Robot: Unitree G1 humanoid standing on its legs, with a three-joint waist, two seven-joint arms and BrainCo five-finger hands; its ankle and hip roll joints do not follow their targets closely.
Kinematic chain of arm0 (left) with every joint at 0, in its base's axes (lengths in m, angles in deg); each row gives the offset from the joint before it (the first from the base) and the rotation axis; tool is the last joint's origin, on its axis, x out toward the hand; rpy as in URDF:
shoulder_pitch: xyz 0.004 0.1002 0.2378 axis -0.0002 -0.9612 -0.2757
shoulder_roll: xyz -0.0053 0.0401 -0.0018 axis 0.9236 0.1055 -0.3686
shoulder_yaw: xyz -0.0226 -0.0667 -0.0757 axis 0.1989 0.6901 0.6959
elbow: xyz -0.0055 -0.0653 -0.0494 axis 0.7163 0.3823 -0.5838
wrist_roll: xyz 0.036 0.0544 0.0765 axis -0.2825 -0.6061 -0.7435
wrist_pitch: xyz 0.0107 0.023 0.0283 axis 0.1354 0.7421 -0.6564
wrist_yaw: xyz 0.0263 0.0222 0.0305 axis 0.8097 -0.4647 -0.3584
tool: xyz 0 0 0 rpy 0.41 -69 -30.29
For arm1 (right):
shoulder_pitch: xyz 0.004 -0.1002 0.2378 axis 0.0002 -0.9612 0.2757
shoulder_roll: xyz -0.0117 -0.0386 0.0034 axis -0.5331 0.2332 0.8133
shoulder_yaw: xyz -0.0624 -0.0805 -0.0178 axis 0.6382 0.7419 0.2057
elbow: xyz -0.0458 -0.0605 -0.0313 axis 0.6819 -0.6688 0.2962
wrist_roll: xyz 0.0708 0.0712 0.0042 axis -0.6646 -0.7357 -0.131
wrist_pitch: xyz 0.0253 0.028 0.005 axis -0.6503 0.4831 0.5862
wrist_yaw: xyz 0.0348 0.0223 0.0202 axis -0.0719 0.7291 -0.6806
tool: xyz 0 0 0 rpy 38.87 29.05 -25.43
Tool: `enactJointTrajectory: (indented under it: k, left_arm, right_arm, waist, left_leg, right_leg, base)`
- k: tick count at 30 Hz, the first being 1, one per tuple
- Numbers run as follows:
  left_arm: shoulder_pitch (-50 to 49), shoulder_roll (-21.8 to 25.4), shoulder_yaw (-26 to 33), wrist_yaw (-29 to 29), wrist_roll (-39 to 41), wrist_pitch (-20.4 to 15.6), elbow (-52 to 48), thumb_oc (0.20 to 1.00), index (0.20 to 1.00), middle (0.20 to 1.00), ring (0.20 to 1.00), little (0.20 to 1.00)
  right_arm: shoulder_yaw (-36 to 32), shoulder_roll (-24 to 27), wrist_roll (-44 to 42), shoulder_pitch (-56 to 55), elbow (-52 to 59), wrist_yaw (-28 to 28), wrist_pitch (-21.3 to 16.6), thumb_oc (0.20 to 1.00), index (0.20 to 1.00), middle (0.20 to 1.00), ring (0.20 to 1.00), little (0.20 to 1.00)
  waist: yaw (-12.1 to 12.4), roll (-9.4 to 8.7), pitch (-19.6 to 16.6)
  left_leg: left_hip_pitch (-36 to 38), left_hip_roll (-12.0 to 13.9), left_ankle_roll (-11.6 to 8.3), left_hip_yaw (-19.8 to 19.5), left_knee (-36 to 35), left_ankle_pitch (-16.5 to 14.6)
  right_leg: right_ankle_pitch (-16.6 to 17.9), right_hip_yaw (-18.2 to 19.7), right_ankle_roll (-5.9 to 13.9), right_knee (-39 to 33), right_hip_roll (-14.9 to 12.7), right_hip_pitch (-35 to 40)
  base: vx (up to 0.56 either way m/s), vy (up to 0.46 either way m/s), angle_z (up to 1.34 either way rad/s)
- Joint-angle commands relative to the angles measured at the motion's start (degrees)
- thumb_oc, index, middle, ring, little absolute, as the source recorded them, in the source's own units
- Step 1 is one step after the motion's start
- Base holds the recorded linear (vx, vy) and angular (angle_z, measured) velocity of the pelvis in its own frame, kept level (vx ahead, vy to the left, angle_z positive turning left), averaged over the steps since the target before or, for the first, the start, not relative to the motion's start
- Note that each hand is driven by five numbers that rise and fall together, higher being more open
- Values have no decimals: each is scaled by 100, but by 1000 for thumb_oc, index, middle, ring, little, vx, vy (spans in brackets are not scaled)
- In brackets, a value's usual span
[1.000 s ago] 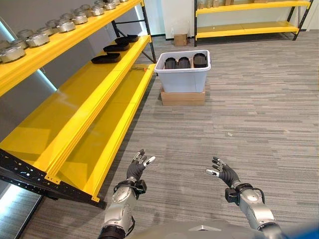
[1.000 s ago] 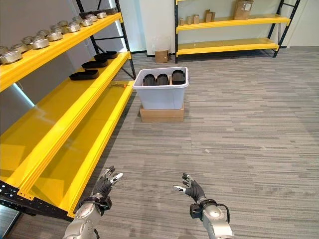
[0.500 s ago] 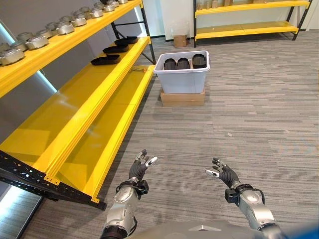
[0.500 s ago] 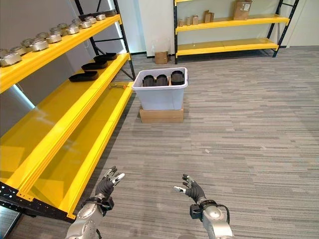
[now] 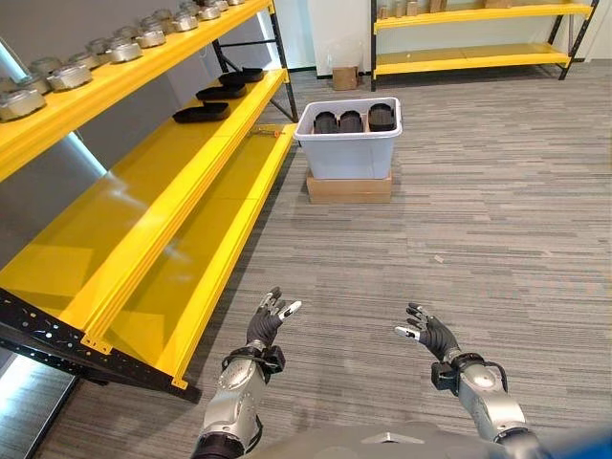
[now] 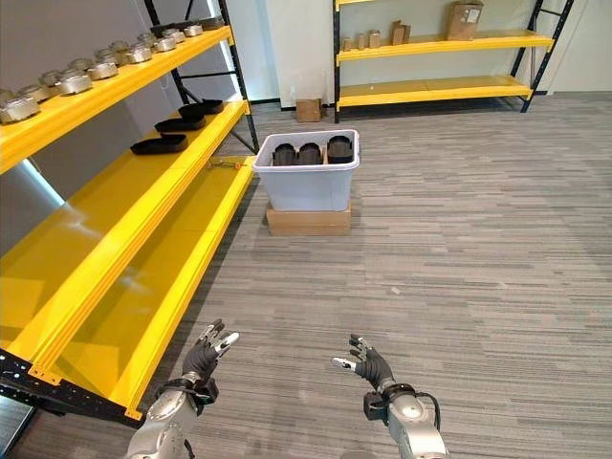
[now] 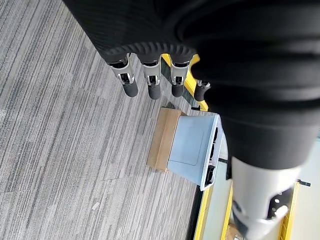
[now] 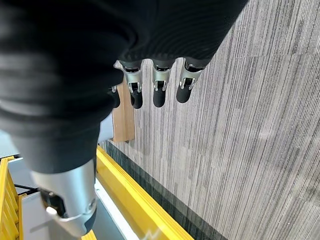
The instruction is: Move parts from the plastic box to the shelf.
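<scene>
A pale grey plastic box [image 5: 349, 151] stands on a low cardboard carton [image 5: 349, 187] far ahead on the floor. Three black parts [image 5: 352, 120] sit in a row inside it. The yellow shelf [image 5: 143, 182] runs along my left, with flat black parts [image 5: 202, 112] lying on its far end. My left hand [image 5: 264, 324] and right hand [image 5: 431, 337] hover low over the carpet, far short of the box, both open and holding nothing. The box [image 7: 192, 150] also shows past the left hand's fingers [image 7: 151, 82] in the left wrist view.
The upper shelf board carries a row of round metal parts [image 5: 115, 50]. A second yellow rack [image 5: 473, 38] stands against the back wall, with a small cardboard box [image 5: 345, 76] on the floor beside it. Grey carpet stretches between me and the plastic box.
The whole picture has shifted slightly as the camera moved. My left hand has drifted a little to the right; the right hand has stayed as it was.
</scene>
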Motion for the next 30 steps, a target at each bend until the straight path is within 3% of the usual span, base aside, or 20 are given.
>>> enactJointTrajectory:
  k: [1,4,6,7,8,9,10,11,12,15,16,17,22,25,30]
  left_arm:
    - [397,386,184,80,67,-196,-208,1000,1000,1000,1000,1000]
    - [414,415,199,94,26,-192,-221,1000,1000,1000,1000,1000]
    - [412,431,180,125,-28,-172,-312,1000,1000,1000,1000,1000]
    - [412,431,180,125,-28,-171,-314,1000,1000,1000,1000,1000]
    - [421,468,151,144,-73,-164,-300,1000,1000,1000,1000,1000]
    - [421,474,128,153,-96,-160,-304,1000,1000,1000,1000,1000]
    - [448,537,94,142,-150,-153,-329,1000,1000,1000,1000,1000]
    - [449,537,94,142,-150,-153,-328,1000,1000,1000,1000,1000]
    - [406,535,72,134,-146,-162,-308,1000,1000,1000,1000,1000]
    - [366,511,9,159,-143,-119,-157,1000,1000,1000,1000,1000]
    - [363,506,9,159,-143,-120,-156,1000,1000,1000,1000,1000]
    - [356,444,48,167,-141,-93,-183,1000,1000,1000,1000,1000]
    - [302,283,88,90,-81,-91,-252,1000,1000,1000,1000,1000]
    - [245,248,72,123,-113,-95,-277,1000,1000,1000,1000,1000]
    - [229,264,40,149,-60,-129,-266,1000,1000,1000,1000,1000]
  right_arm:
    - [58,-326,-245,455,-31,-25,-296,1000,1000,1000,1000,1000]
    - [67,-363,-271,468,1,-39,-293,1000,1000,1000,1000,1000]
    - [67,-418,-309,427,70,-75,-291,1000,1000,1000,1000,1000]
    - [67,-418,-309,427,70,-75,-291,1000,1000,1000,1000,1000]
    - [59,-453,-345,349,150,-101,-292,1000,1000,1000,1000,1000]
    - [39,-459,-363,313,181,-102,-298,1000,1000,1000,1000,1000]
    - [29,-461,-421,290,241,-102,-306,1000,1000,1000,1000,1000]
    - [29,-460,-421,291,241,-102,-306,1000,1000,1000,1000,1000]
    - [1,-476,-461,232,291,-104,-300,1000,1000,1000,1000,1000]
    - [-26,-431,-511,139,414,-131,-293,1000,1000,1000,1000,1000]
    - [-24,-425,-512,133,418,-130,-291,1000,1000,1000,1000,1000]
    - [-61,-362,-542,91,472,-142,-276,1000,1000,1000,1000,1000]
    - [-121,-376,-487,28,534,-124,-249,1000,1000,1000,1000,1000]
    - [-112,-287,-470,62,488,-130,-271,1000,1000,1000,1000,1000]
    - [-126,-155,-481,131,552,-79,-311,1000,1000,1000,1000,1000]
  waist:
    - [53,-452,261]
    - [37,-405,331]
    - [14,-341,431]
    - [18,-344,425]
    - [-36,-267,509]
    - [-66,-223,555]
    - [-129,-68,669]
    - [-135,-72,670]
    - [-128,-51,649]
    - [-398,-102,601]
    - [-412,-76,619]
    - [-556,-147,611]
    - [-708,-173,480]
    - [-707,-160,325]
    - [-736,-33,197]
  left_leg:
    - [62,-97,58,-109,142,-374]
    - [7,-187,143,-149,235,-455]
    - [-14,-242,226,-200,306,-460]
    - [-21,-244,226,-196,310,-461]
    - [32,-282,293,-256,320,-469]
    - [99,-291,337,-256,297,-507]
    - [224,-247,390,-272,303,-478]
    - [224,-251,389,-278,302,-479]
    - [367,-259,374,-220,261,-484]
    - [626,-438,376,-432,172,-590]
    - [662,-410,370,-444,163,-608]
    - [942,-520,368,-561,148,-811]
    - [1489,-477,243,-690,235,-995]
    - [1591,-368,196,-694,381,-983]
    - [1738,-84,88,-668,473,-865]
  right_leg:
    - [1846,239,458,-2183,-652,972]
    - [1829,311,527,-1665,-693,728]
    - [2029,389,551,-915,-685,352]
    - [2024,395,552,-903,-686,338]
    - [2393,443,533,-144,-685,-26]
    - [2565,464,532,284,-688,-225]
    - [2557,189,470,917,-736,-639]
    - [2545,185,469,931,-742,-642]
    - [2460,-258,472,782,-968,-721]
    - [2208,-195,426,-123,-342,-1018]
    - [2190,-222,423,-129,-324,-975]
    - [2339,-388,438,-1056,-315,-1092]
    - [2557,-607,432,-1863,-173,-1030]
    - [2565,-555,325,-1628,-63,-918]
    - [2154,-758,208,-860,108,-1163]
  base:
    - [-10,140,0]
    - [-12,156,6]
    - [-25,154,9]
    - [0,183,-1]
    - [16,191,9]
    - [16,331,11]
    - [8,207,18]
    - [88,188,20]
    - [157,62,29]
    - [222,38,1]
    - [367,-12,6]
    - [266,-24,41]
    - [332,-69,8]
    - [319,-108,8]
    - [261,-110,14]
